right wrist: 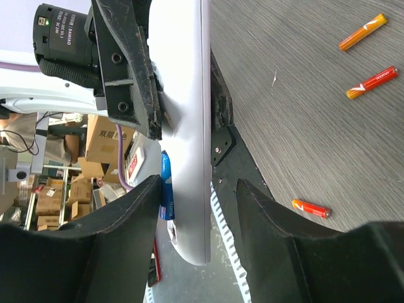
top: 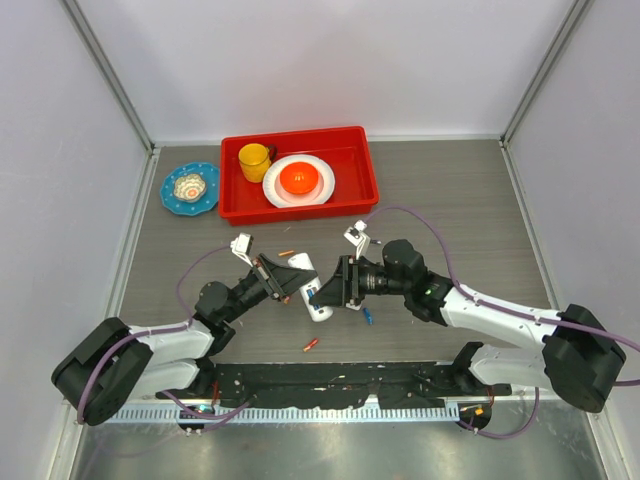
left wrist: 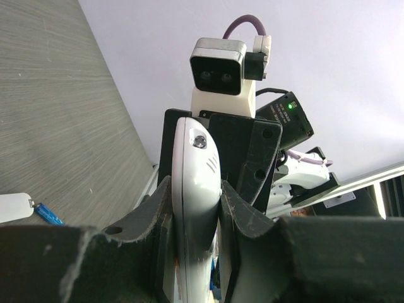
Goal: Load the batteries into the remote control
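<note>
My left gripper (left wrist: pixel 196 184) is shut on the white remote control (left wrist: pixel 194 158) and holds it edge-on above the table. In the top view this gripper (top: pixel 291 280) and my right gripper (top: pixel 330 288) meet at mid-table around the remote control (top: pixel 304 266). The right gripper (right wrist: pixel 199 183) stands open astride the remote control's (right wrist: pixel 186 113) lower end. Its left finger (right wrist: pixel 136 218) touches a blue battery (right wrist: pixel 165 186) that lies against the remote's open side. The other finger (right wrist: pixel 265 214) stands clear of the remote. Three orange-red batteries (right wrist: pixel 363 31) (right wrist: pixel 372 82) (right wrist: pixel 310 208) lie loose on the table.
A red tray (top: pixel 365 185) at the back holds a yellow cup (top: pixel 254 160) and a white plate (top: pixel 272 187) with an orange bowl. A blue dish (top: pixel 190 188) sits to its left. Another blue battery (top: pixel 367 316) and a white cover piece (left wrist: pixel 14 207) lie on the table.
</note>
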`<state>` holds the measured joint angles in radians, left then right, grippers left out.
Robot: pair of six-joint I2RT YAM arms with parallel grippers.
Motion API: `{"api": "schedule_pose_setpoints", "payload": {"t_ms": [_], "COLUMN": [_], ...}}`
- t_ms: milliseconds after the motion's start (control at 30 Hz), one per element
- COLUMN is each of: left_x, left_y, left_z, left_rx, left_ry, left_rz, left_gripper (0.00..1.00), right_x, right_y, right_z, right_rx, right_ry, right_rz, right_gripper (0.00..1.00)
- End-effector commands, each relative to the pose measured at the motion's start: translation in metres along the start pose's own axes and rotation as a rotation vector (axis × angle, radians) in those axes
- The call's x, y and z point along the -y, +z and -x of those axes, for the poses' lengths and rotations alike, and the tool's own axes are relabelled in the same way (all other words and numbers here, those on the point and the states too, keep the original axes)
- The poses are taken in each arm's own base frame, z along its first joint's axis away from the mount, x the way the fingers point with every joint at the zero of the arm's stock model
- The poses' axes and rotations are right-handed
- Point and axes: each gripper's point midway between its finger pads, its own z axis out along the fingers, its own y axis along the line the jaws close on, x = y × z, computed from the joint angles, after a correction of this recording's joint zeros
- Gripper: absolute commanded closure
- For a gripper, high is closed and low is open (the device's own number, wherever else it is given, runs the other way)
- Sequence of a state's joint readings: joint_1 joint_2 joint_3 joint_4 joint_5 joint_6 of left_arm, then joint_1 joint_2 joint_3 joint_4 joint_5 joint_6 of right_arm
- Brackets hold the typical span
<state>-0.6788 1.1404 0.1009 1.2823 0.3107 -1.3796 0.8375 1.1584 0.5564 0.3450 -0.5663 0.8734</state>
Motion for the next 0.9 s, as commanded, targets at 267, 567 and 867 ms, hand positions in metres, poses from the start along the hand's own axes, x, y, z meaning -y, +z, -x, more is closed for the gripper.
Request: {"api": "schedule_pose_setpoints", "payload": {"t_ms": [267, 567, 867], "left_x": [0.084, 0.088, 0.091], "left_y": [-0.005, -0.006, -0.007], "left_z": [0.017, 0.018, 0.017], "left_rx": [0.068, 0.075, 0.073], "left_ry": [0.097, 0.095, 0.091], "left_rz": [-0.320, -0.331, -0.338], "left_gripper": [1.00, 1.00, 0.99], "right_x": [0.003, 0.007, 0.008], "right_y": [0.005, 0.008, 0.010], "right_z": [0.006, 0.007, 0.011], "right_rx": [0.025, 0.031, 0.053], "right_ry": [0.000, 0.018, 0.026], "right_rz": [0.001, -0.008, -0.011], "right_gripper": [0.50, 0.55, 0.57]}}
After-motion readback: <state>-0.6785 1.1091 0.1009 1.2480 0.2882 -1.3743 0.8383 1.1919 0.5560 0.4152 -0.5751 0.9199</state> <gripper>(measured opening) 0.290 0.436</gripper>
